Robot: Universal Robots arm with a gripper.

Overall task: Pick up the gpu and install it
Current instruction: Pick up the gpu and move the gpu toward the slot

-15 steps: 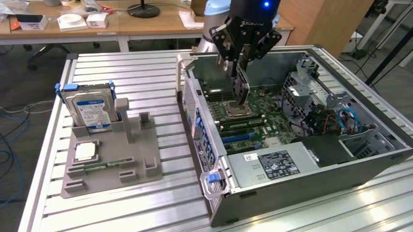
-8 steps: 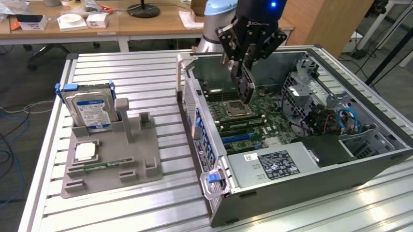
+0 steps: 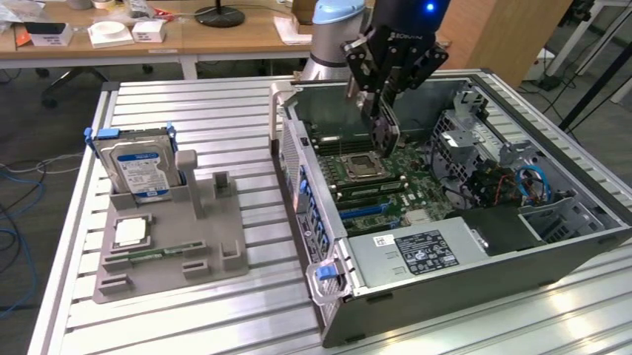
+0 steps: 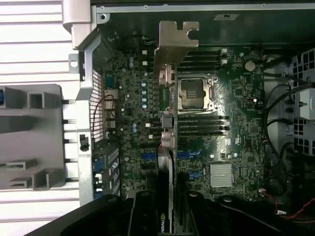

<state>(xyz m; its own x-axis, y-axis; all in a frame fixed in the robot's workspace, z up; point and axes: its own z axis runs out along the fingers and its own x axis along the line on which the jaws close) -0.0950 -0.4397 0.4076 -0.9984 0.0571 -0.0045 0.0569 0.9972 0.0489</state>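
the jaws are clenched tight on the gpu. they hold it by its top edge, so the card hangs straight down on its thin side. the gpu is up over the open computer case, which lies on its side on the metal table. the card hangs above the green board inside the case, close to the square silver socket. i cannot tell if its bottom edge touches the board.

in the wrist view the gpu looks like a thin strip that runs away from the black jaws on each side of it. its silver end bracket is at the far end, near the wall of the case. the square socket sits just beside the card.

away from the case, toward the exterior view's left, a grey holder lies on the table. a hard drive with a blue label stands up in it. a thin green stick lies flat in it too. a grey power box with a black label fills the near corner of the case.
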